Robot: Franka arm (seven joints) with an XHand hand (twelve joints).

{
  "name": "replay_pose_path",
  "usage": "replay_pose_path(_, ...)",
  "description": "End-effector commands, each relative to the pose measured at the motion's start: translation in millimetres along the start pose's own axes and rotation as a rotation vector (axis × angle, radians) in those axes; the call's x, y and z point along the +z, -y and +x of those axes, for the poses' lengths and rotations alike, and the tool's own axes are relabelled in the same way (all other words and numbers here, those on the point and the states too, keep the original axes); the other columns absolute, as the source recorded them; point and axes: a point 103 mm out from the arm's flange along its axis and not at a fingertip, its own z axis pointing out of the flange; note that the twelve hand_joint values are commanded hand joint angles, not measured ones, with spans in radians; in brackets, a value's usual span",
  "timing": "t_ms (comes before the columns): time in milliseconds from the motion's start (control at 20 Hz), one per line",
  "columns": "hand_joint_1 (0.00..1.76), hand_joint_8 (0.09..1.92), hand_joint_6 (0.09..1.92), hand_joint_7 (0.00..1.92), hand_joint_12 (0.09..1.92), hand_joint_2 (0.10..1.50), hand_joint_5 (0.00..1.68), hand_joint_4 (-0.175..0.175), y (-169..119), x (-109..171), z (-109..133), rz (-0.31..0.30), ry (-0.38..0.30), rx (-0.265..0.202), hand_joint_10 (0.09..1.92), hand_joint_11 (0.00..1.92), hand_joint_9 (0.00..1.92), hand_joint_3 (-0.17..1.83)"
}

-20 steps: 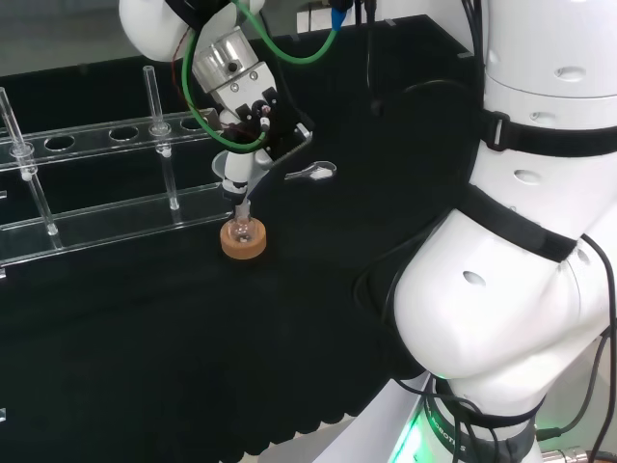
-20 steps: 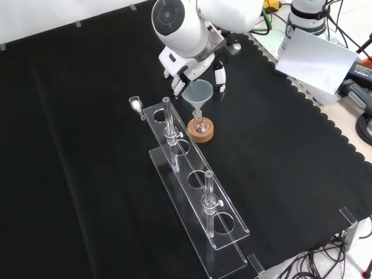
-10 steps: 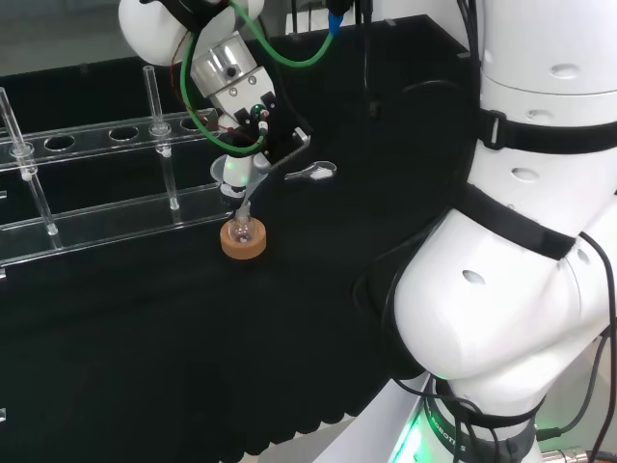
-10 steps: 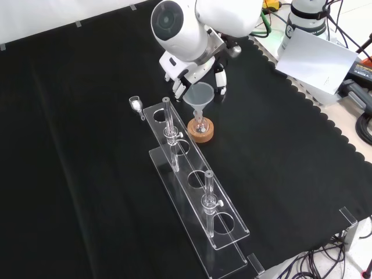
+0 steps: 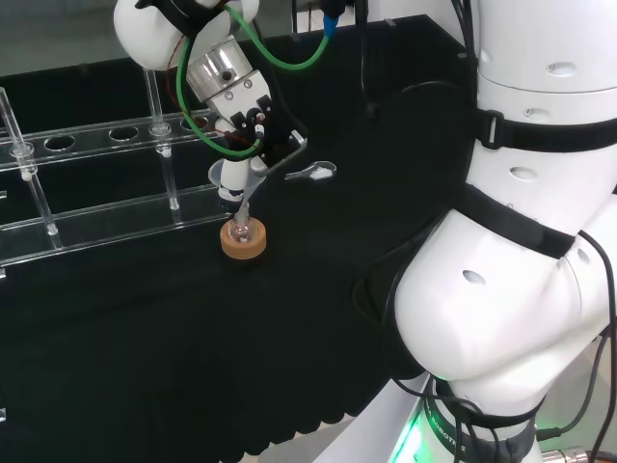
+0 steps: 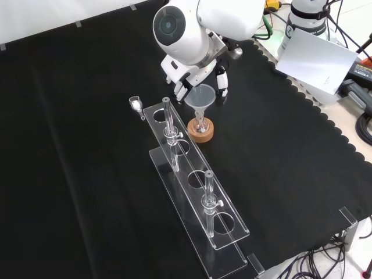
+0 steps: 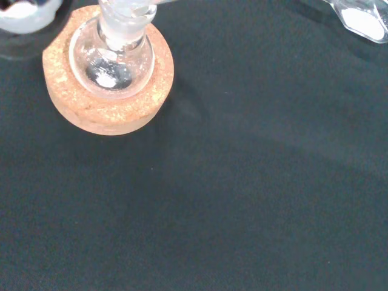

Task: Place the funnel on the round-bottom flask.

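Note:
A small round-bottom flask (image 6: 200, 124) sits on a cork ring (image 6: 200, 134) beside the clear rack. The clear funnel (image 6: 199, 96) stands over it, stem down at the flask's neck and leaning a little in the head view. My hand (image 6: 185, 80) comes in from above, its fingers curled round the funnel's cone on both sides. In the head view the hand (image 5: 253, 123) is just above the funnel (image 5: 231, 179), with the flask (image 5: 243, 231) and cork ring (image 5: 244, 245) below. The wrist view looks down on the flask (image 7: 112, 60) in its cork ring (image 7: 106, 112).
A long clear rack (image 6: 195, 180) holding two upright glass tubes runs beside the flask; in the head view the rack (image 5: 96, 207) lies left of it. A small clear scoop with white powder (image 6: 135, 104) lies near the rack's far end, also the scoop (image 5: 313, 172).
The hand has shifted slightly left in the head view and the funnel has sunk a little toward the flask's neck. Flask and cork ring have stayed put.

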Motion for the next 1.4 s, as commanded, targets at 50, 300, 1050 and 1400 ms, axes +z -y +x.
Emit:
replay_pose_path(50,0.84,0.91,0.87,0.96,1.28,0.63,0.83,-0.046,-0.1,0.9,-0.2,0.0,0.001,0.0,0.64,0.65,1.23,0.59)
replay_pose_path(300,0.84,0.92,0.88,0.95,1.28,0.63,0.81,-0.048,-0.3,1.4,-0.3,-0.003,0.0,0.001,0.64,0.64,1.22,0.59)
replay_pose_path(1050,0.8,0.91,0.88,0.75,1.3,0.62,0.52,-0.065,0.8,4.3,-0.2,0.001,-0.011,0.001,0.64,0.6,1.04,0.58)
replay_pose_path(1400,0.77,0.89,0.78,0.72,1.31,0.61,0.42,-0.068,0.8,5.0,1.3,0.011,-0.005,-0.004,0.64,0.57,1.02,0.58)
